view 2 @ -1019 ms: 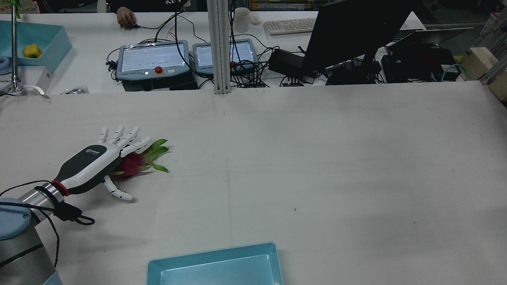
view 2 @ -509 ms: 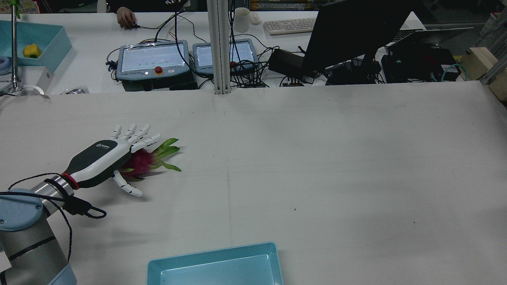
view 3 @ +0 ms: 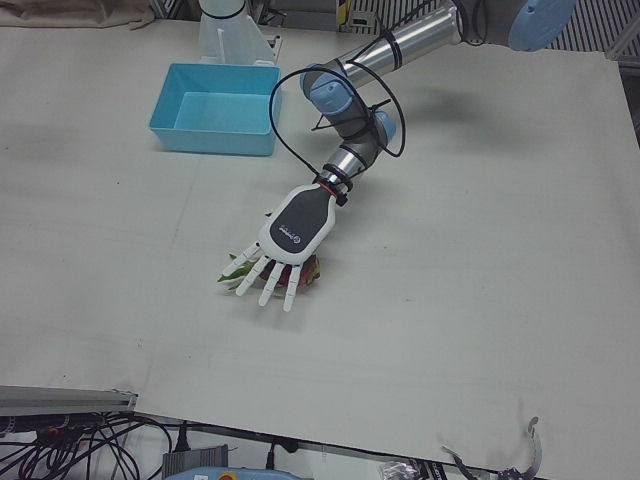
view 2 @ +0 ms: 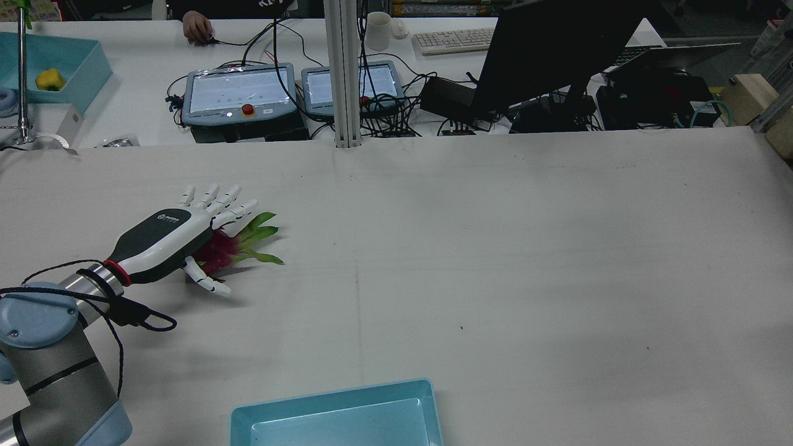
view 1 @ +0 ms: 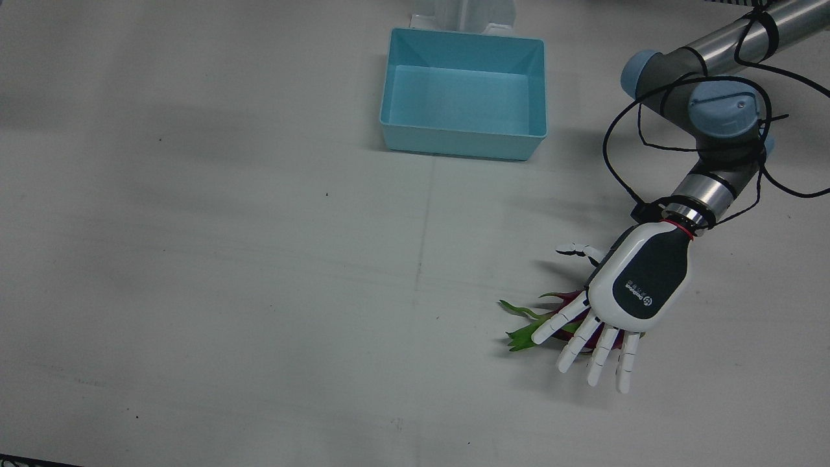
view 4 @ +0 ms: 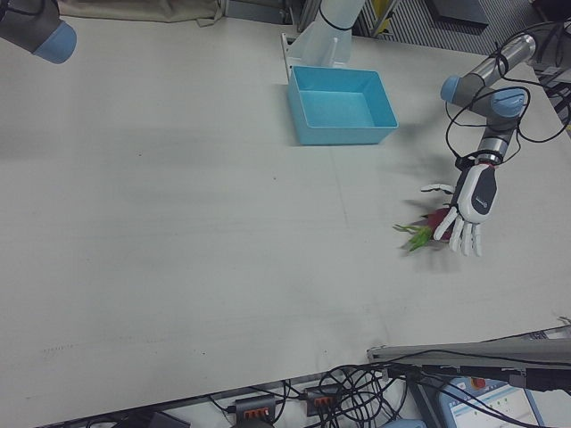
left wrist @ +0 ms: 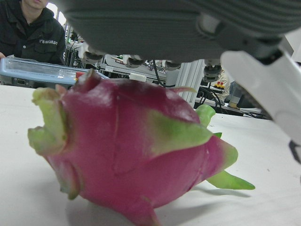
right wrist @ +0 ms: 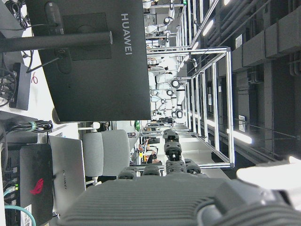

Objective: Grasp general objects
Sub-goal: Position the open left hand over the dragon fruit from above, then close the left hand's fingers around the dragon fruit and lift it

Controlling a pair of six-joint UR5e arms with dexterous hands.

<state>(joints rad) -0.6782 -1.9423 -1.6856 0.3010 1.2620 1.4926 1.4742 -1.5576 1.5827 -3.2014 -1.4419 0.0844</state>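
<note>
A pink dragon fruit (view 1: pixel 522 336) with green leaves lies on the white table. It also shows in the rear view (view 2: pixel 218 250), the left-front view (view 3: pixel 312 270), the right-front view (view 4: pixel 434 219) and close up in the left hand view (left wrist: pixel 131 146). My left hand (view 1: pixel 639 285) is spread flat, palm down, right over the fruit, fingers apart and thumb out to the side. It holds nothing. It also shows in the rear view (view 2: pixel 164 238), the left-front view (view 3: pixel 295 225) and the right-front view (view 4: pixel 473 201). My right hand (right wrist: pixel 178 197) shows only in its own view, raised, fingers stretched out, holding nothing.
A light blue bin (view 1: pixel 454 146) stands near the robot's side at the table's middle (view 2: pixel 334 396), some way from the fruit. A black cable (view 1: pixel 622 175) loops around the left wrist. Monitors and pendants (view 2: pixel 241 93) lie beyond the table's far edge.
My left hand has moved forward and to the right over the fruit. The fruit has shifted a little to the right with it. The hand has stayed open.
</note>
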